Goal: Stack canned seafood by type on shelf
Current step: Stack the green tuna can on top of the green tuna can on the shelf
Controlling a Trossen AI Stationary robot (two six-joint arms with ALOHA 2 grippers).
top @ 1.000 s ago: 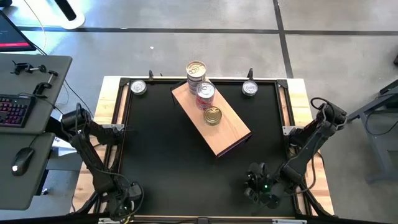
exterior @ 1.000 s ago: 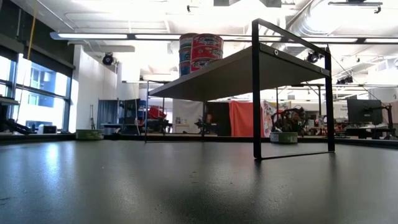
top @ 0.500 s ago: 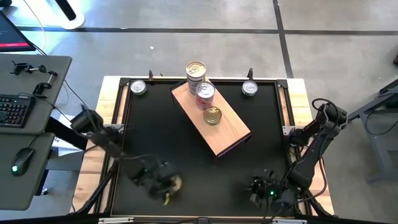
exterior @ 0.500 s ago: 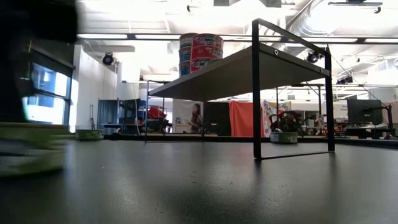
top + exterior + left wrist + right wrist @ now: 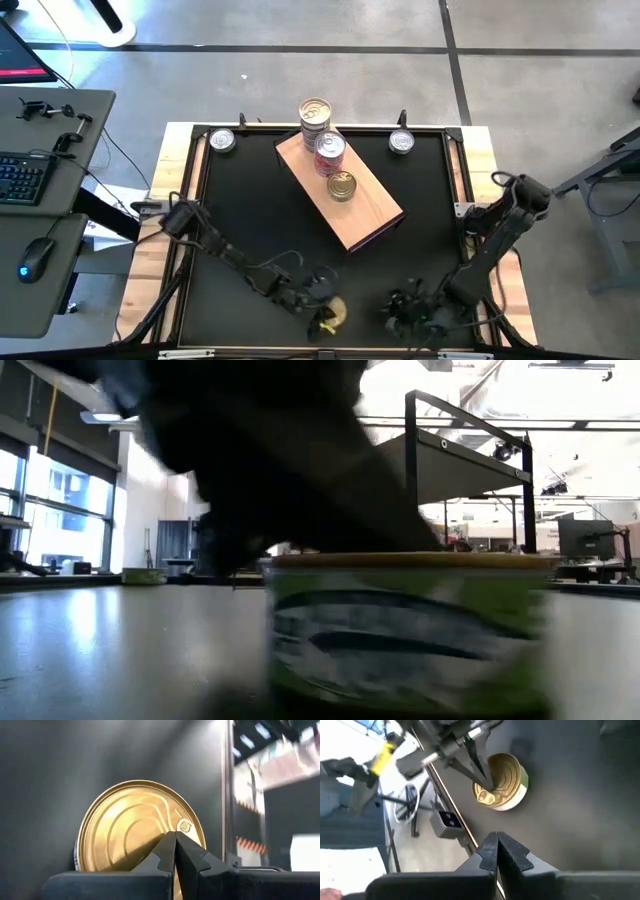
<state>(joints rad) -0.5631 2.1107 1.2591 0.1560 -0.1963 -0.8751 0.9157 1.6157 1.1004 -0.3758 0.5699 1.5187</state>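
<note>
Gold-lidded can (image 5: 334, 311) flat on the black table (image 5: 250, 220), well clear of the wooden shelf (image 5: 360, 205), left gripper (image 5: 322, 318) pinched shut with tips on its ringed lid, green side label, right gripper (image 5: 400, 318) shut, just beside it.

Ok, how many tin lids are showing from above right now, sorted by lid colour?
Gold lids: 3, one by the left tool at, one on the shelf at, and a paler one at.
Silver lids: 3, at and.
Total: 6. Tins under stack tops are not counted.
</note>
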